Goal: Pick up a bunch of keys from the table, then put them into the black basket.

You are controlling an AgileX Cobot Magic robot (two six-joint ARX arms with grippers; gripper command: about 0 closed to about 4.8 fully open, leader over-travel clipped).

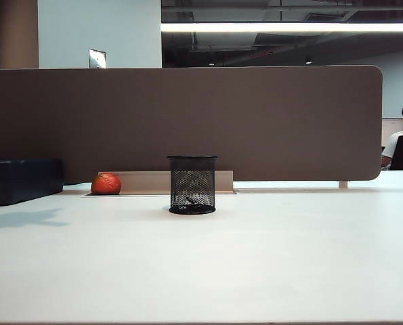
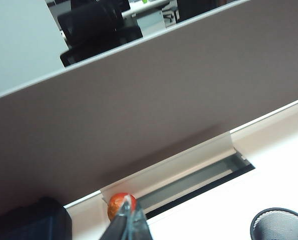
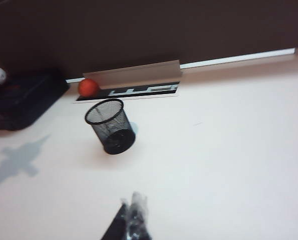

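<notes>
The black basket (image 1: 192,184) stands upright in the middle of the table (image 1: 269,264). It also shows in the right wrist view (image 3: 110,125), and its rim shows in the left wrist view (image 2: 281,225). Something small and dark shows through the mesh at its bottom (image 1: 190,202); I cannot tell whether it is the bunch of keys. No keys show on the table. My left gripper (image 2: 127,204) is shut and empty, raised and pointing toward the orange-red ball. My right gripper (image 3: 130,200) is shut and blurred, above bare table short of the basket. Neither arm shows in the exterior view.
An orange-red ball (image 1: 105,183) lies by the cable slot (image 3: 133,91) at the table's back. A dark blue box (image 1: 22,179) sits at the back left. A brown partition (image 1: 187,115) closes off the far edge. An arm's shadow (image 1: 18,218) falls on the left.
</notes>
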